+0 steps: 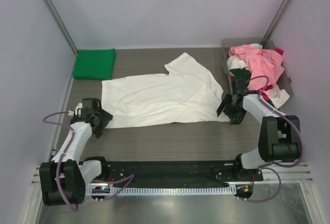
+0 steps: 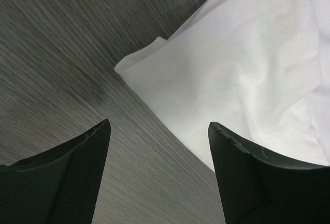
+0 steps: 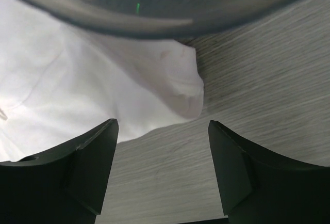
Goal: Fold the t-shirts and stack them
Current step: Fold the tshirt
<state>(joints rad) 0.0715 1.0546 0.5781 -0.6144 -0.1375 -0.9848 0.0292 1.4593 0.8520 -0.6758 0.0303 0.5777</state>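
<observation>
A large white t-shirt (image 1: 160,97) lies spread flat across the middle of the table. A folded bright green t-shirt (image 1: 94,63) sits at the back left. A heap of pink, red, white and dark tees (image 1: 258,64) fills the grey tray (image 1: 225,44) at the back right. My left gripper (image 1: 99,121) is open and empty, just off the white shirt's near left corner (image 2: 134,66). My right gripper (image 1: 228,109) is open and empty, just off the shirt's near right corner (image 3: 185,95).
Grey walls close the table on the left, back and right. The tray's rim (image 3: 154,17) hangs close above the right gripper's view. Bare wood-grain table (image 1: 170,141) runs between the shirt and the arm bases.
</observation>
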